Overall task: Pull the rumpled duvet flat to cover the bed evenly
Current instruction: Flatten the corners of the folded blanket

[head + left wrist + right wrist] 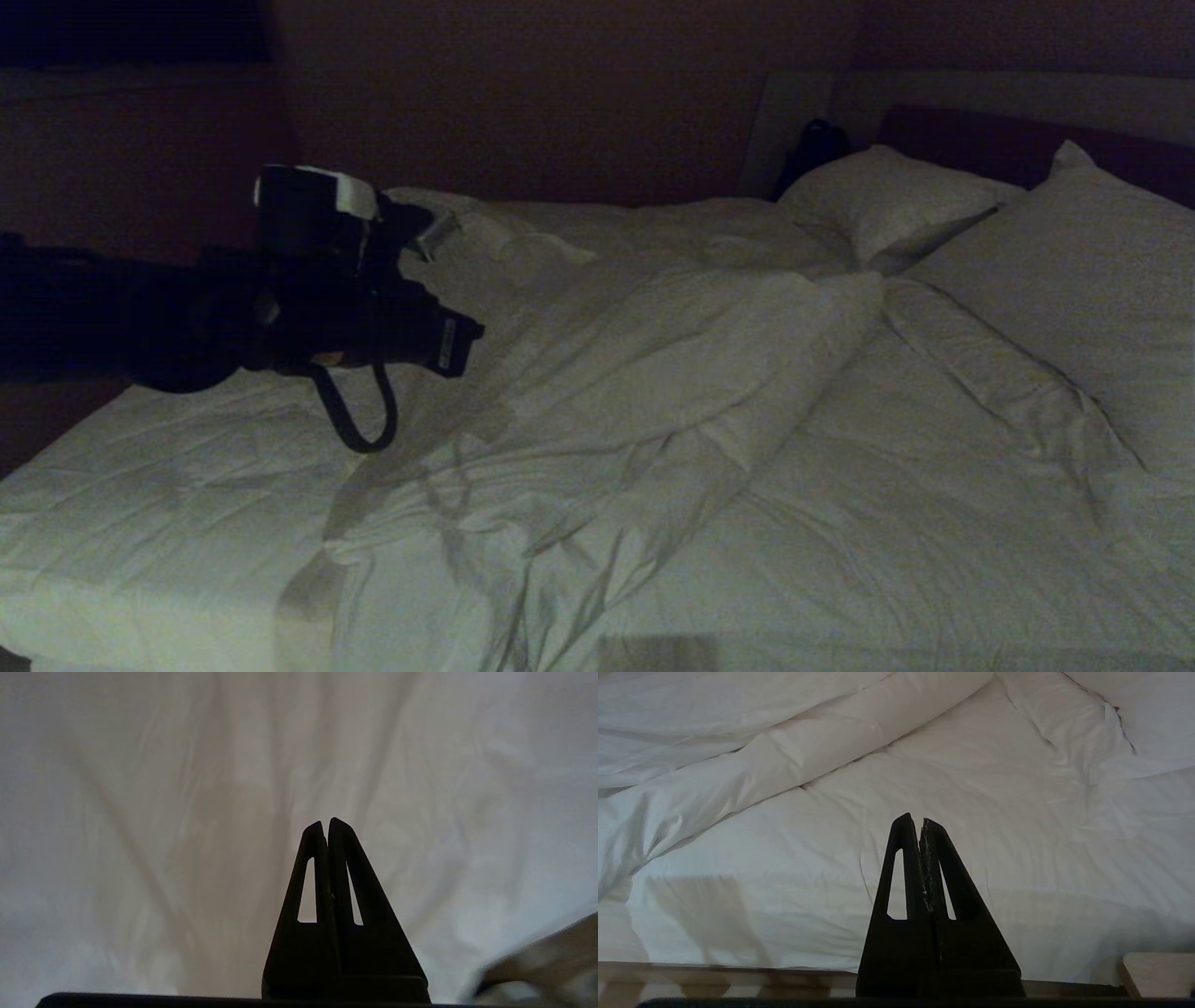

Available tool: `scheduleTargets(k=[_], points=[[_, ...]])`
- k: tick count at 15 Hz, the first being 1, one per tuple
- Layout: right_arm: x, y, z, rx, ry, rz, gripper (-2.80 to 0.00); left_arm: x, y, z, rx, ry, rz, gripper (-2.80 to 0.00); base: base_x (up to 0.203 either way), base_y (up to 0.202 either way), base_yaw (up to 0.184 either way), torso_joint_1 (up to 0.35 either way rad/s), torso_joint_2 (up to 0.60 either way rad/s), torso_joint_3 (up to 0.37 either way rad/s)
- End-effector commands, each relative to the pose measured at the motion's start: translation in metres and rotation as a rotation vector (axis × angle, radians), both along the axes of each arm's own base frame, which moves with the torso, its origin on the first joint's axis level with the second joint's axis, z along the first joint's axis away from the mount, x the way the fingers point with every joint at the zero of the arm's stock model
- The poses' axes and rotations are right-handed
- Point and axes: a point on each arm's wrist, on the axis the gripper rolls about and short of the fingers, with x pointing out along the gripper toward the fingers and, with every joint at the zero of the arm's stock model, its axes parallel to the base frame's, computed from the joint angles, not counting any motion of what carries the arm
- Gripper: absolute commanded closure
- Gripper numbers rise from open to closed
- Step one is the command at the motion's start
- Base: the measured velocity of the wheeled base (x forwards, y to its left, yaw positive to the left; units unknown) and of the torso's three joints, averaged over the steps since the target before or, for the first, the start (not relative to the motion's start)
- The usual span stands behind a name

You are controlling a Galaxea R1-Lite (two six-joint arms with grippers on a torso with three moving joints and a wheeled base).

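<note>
The duvet (597, 373) lies bunched across the bed (140, 569), its thick rolled edge (747, 392) running from about seven o'clock up toward one o'clock, where it stops just short of the two pillows (1027, 252) against the dark headboard (980, 140). At four o'clock of that fold a broad flat stretch of bedding lies open, with room to draw cloth across. At nine o'clock the left gripper (326, 826) reaches in over the duvet's rumpled left part, jaws clenched together; I cannot tell whether any cloth is pinched. The right gripper (920, 821) hangs low by the near bed edge, at six o'clock, jaws pressed shut on nothing, the pale base frame (738, 980) beneath it.
</note>
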Motion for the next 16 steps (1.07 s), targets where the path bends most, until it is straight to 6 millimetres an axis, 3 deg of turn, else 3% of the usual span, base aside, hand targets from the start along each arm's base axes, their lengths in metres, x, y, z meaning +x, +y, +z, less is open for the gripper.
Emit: scheduleTargets(k=[1, 4, 7, 10, 16], points=[[0.0, 0.0, 0.0, -0.001, 0.001, 0.0, 0.0, 0.022, -0.028, -0.025, 0.075, -0.027, -0.084, 0.0, 0.0, 0.0, 0.0, 0.0, 0.0, 0.0], [0.0, 0.0, 0.0, -0.001, 0.001, 0.001, 0.0, 0.035, -0.048, -0.034, 0.088, -0.033, -0.122, 0.0, 0.0, 0.0, 0.0, 0.0, 0.0, 0.0], [0.0, 0.0, 0.0, -0.001, 0.001, 0.0, 0.0, 0.056, -0.065, -0.061, 0.135, -0.015, -0.159, 0.0, 0.0, 0.0, 0.0, 0.0, 0.0, 0.0], [0.0, 0.0, 0.0, -0.001, 0.001, 0.0, 0.0, 0.064, -0.096, -0.083, 0.181, -0.021, -0.241, 0.0, 0.0, 0.0, 0.0, 0.0, 0.0, 0.0], [0.0, 0.0, 0.0, -0.001, 0.001, 0.0, 0.0, 0.075, -0.129, -0.1, 0.209, -0.017, -0.301, 0.0, 0.0, 0.0, 0.0, 0.0, 0.0, 0.0]])
